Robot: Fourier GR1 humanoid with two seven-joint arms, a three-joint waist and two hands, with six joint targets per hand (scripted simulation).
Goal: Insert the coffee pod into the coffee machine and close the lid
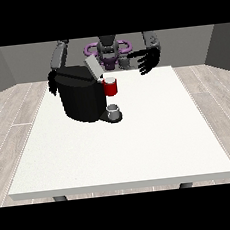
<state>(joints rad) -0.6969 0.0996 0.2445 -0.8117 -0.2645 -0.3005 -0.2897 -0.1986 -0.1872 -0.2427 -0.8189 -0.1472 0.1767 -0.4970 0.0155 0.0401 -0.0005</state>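
A black coffee machine (81, 96) stands on the white table (140, 144) at the back left. Its grey lid (92, 67) is tilted up and open. A red part (111, 86) shows at the machine's front, above a small grey cup (114, 110) on the drip base. I cannot make out a separate coffee pod. The hand at the view's right (148, 60) hovers over the table's back edge with fingers spread, holding nothing. The hand at the view's left (52, 82) hangs behind the machine's left side, partly hidden.
The robot's torso (108, 52) with purple rings stands behind the table's far edge. Wooden floor surrounds the table. The table's front and right parts (164, 132) are bare white surface.
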